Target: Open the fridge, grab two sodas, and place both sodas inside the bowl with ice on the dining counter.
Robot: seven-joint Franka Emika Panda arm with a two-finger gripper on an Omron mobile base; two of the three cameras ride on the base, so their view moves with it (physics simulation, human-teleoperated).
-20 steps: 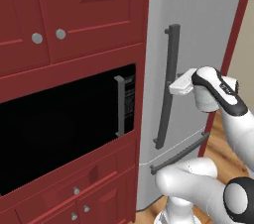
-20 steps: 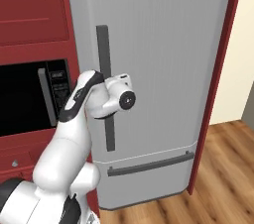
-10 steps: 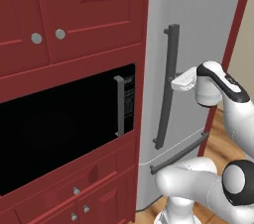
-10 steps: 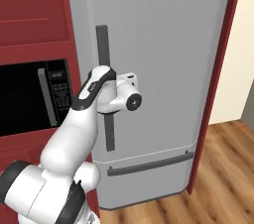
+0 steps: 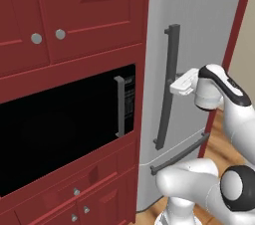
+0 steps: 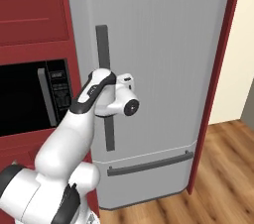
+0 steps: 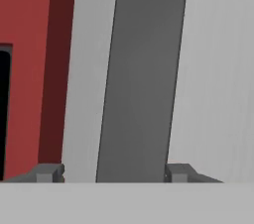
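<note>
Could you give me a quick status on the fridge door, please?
Gripper at the fridge handle, one fingertip each side of the bar; grip unconfirmed. Door shut. Nothing in the way.

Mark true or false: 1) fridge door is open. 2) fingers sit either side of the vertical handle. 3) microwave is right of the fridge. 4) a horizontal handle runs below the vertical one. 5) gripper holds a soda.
1) False: the fridge door is closed, no interior showing.
2) True: in the hand view the fingers flank the vertical handle, with the right-hand finger closer to it.
3) False: the microwave is left of the fridge.
4) True: the horizontal handle runs across the lower drawer.
5) False: the gripper is at the handle; no can is held.
</note>
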